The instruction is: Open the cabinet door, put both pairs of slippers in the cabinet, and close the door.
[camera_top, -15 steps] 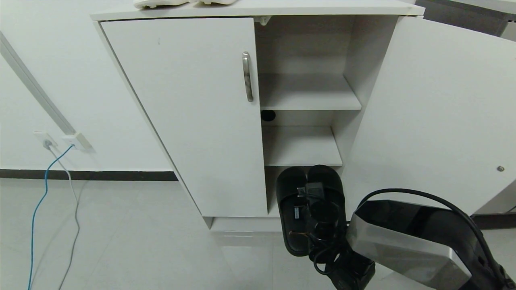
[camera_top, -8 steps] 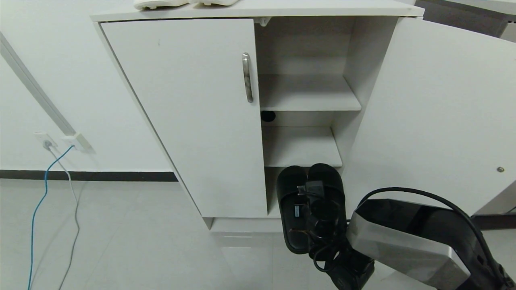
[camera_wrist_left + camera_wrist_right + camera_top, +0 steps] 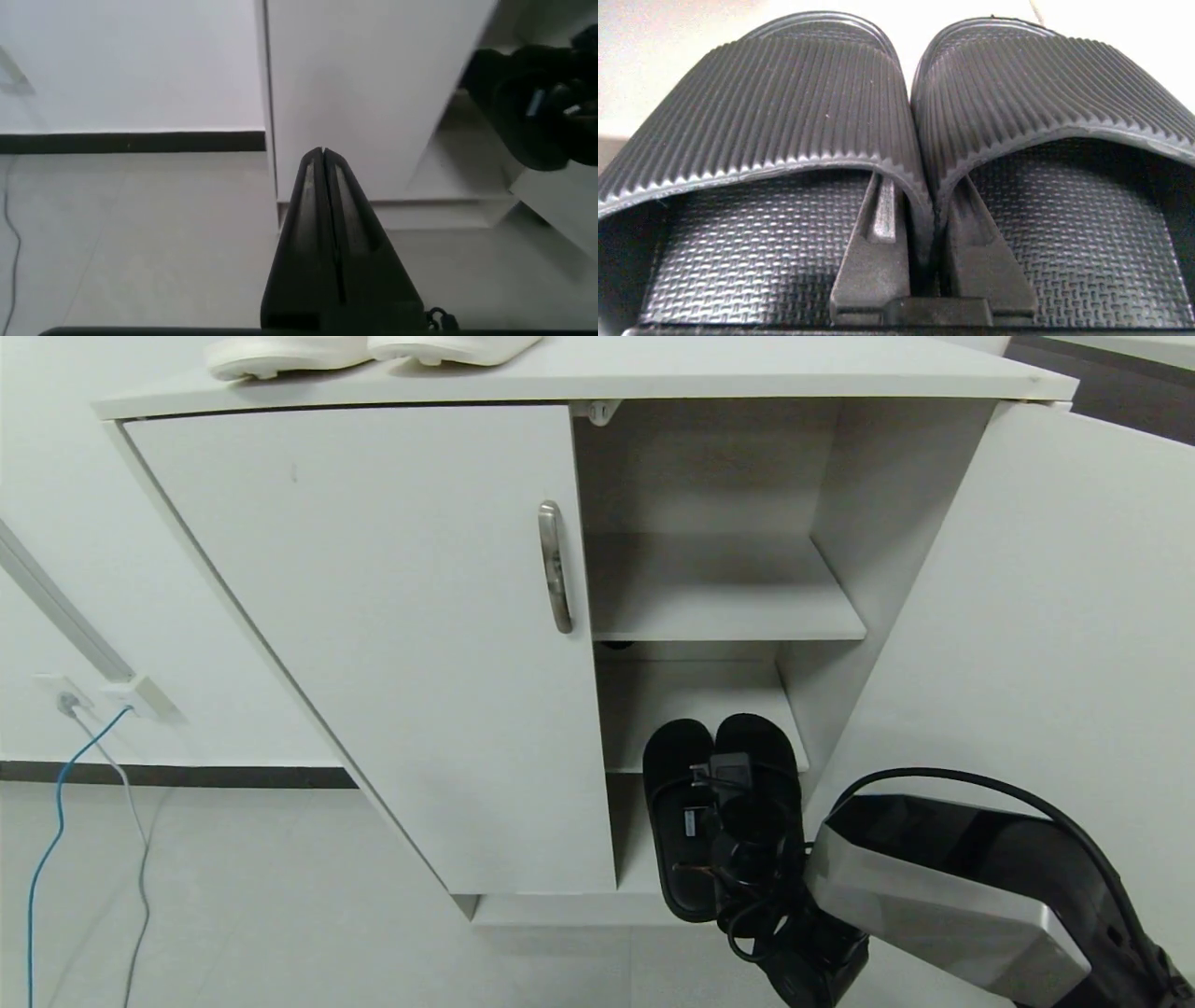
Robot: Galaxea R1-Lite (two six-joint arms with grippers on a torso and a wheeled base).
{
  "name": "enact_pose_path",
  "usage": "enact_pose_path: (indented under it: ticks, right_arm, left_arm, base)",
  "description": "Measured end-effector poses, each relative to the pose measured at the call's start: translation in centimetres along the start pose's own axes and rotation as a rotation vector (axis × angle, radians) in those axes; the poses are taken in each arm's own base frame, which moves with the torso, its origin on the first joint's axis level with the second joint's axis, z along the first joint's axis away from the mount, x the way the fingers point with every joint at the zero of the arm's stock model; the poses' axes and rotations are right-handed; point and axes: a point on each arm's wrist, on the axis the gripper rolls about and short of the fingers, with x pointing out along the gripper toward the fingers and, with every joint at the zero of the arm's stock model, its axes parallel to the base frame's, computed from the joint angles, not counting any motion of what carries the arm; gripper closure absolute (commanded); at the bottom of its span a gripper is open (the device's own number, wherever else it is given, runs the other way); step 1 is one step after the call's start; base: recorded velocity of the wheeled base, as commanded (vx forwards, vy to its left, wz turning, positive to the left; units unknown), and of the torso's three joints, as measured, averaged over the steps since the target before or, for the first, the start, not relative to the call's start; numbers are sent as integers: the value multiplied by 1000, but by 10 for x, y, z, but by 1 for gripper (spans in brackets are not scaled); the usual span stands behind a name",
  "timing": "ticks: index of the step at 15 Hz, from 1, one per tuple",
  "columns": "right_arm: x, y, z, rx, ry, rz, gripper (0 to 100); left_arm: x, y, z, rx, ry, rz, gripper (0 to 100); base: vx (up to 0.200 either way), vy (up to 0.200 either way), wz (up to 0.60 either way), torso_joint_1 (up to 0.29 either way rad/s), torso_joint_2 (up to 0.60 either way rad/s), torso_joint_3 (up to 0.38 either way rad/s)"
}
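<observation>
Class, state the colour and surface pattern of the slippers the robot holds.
The slippers are black with ribbed straps; the right wrist view shows this best.

Pretty bright, even indoor light; soft shadow inside the white wooden cabinet (image 3: 373,616), slight sheen on the glossy pale floor tiles (image 3: 280,915).

Ribbed blk slippers (image 3: 822,103), plain wht slippers (image 3: 364,350), wht cabinet (image 3: 373,616) w/ silver handle (image 3: 555,567).

wall (image 3: 56,476): was plain white, a white conduit (image 3: 56,607) slanted down to the sockets (image 3: 58,695) | skirting (image 3: 168,774): black strip at wall's foot | floor (image 3: 233,896): pale glossy tiles | blue cable (image 3: 42,840) and grey cable (image 3: 140,868) hung down to it
</observation>
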Motion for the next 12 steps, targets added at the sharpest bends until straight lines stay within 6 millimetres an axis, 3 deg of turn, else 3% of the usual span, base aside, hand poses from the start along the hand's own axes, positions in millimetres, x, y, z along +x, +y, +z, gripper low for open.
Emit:
enact_pose_path:
  ticks: [3, 9, 12]
  right_arm:
    - [5, 1, 5, -13, 16, 9, 100]
    - [37, 0, 17, -9, 43, -6, 100]
    - [62, 6, 26, 28, 61, -28, 100]
  left_arm:
    - [0, 0, 0, -1, 0, 1, 100]
    - [0, 0, 0, 1, 0, 1, 100]
    - [0, 0, 0, 0, 0, 1, 100]
  base:
    - [0, 0, 0, 0, 0, 0]
    - [0, 0, 0, 0, 0, 0]
    - [0, 0, 0, 0, 0, 0]
